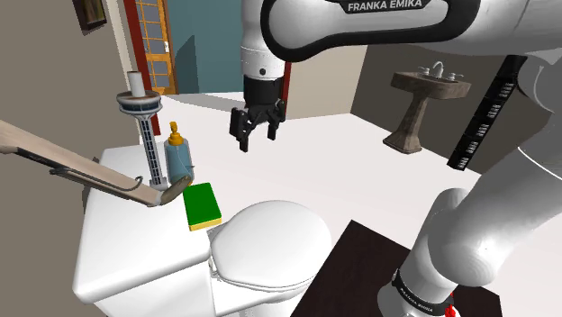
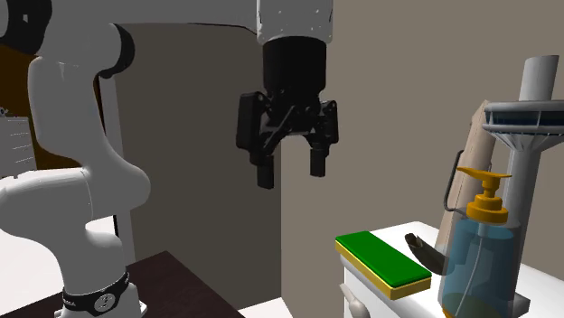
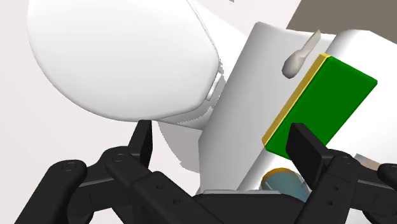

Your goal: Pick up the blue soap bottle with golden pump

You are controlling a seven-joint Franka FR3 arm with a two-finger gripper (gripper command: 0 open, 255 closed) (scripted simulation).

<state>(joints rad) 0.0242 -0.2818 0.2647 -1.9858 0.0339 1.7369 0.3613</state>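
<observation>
The blue soap bottle (image 1: 178,158) with a golden pump stands on the white toilet tank (image 1: 117,225), between a tower-shaped model (image 1: 142,117) and a green sponge (image 1: 202,206). My black gripper (image 1: 257,131) hangs open in the air, well above the toilet lid (image 1: 270,239) and to the shoulder view's right of the bottle. In the second exterior view the gripper (image 2: 291,168) is up and left of the bottle (image 2: 477,262), apart from it. Down the wrist view, the bottle's top (image 3: 285,181) peeks out near one of the fingers (image 3: 305,147); nothing lies between them.
A long-handled brush (image 1: 63,162) slants across the tank from the shoulder view's left, its head beside the bottle. The green sponge (image 3: 326,105) and flush handle (image 3: 299,58) lie below the hand. A pedestal sink (image 1: 423,99) stands at the far wall.
</observation>
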